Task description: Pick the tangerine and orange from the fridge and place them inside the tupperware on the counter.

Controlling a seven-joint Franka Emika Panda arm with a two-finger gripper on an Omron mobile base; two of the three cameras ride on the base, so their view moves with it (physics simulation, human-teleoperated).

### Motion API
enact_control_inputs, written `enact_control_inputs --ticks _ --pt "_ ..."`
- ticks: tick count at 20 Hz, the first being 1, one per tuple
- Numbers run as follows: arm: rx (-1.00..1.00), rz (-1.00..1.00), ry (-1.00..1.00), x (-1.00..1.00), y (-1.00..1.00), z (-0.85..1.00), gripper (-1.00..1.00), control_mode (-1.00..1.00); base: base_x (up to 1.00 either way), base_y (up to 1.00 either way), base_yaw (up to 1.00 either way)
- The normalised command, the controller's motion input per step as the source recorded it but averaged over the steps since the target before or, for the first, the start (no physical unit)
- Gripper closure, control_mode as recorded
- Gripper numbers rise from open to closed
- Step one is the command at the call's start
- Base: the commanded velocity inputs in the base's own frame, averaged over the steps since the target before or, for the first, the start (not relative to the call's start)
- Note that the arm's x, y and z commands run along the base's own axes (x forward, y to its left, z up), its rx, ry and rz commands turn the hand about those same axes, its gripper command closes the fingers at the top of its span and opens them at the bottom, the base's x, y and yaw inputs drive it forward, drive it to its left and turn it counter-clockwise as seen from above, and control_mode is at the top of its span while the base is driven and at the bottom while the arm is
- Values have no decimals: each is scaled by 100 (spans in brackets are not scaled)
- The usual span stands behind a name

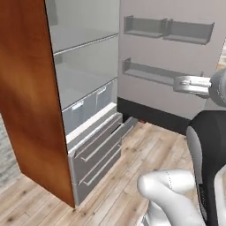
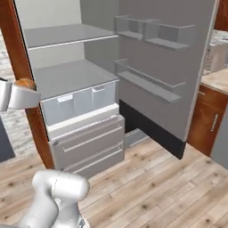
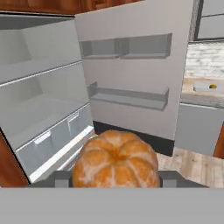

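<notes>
Tall fridge (image 2: 71,75): smooth matt pale grey plastic interior. Peeled orange tangerine (image 3: 116,159): dull, pith-flecked segments. Pale plank floor (image 2: 169,187): matt wood grain.

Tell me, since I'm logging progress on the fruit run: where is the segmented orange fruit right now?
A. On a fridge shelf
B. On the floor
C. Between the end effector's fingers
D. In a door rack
C: the hand view shows the fruit sitting right at the end effector, in front of the open fridge.

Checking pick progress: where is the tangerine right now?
The tangerine sits in the claw at the bottom centre of the hand view, held out in front of the open fridge, clear of its shelves.
</notes>
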Motion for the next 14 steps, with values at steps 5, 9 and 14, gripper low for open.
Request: enact_control_inputs --ticks 5,9,14 --pt "0 0 0 0 0 0 100 100 -86 15 -100" --pt "0 0 0 0 0 0 100 100 -4 -25 -100" --pt "0 0 0 0 0 0 100 100 26 -60 -87"
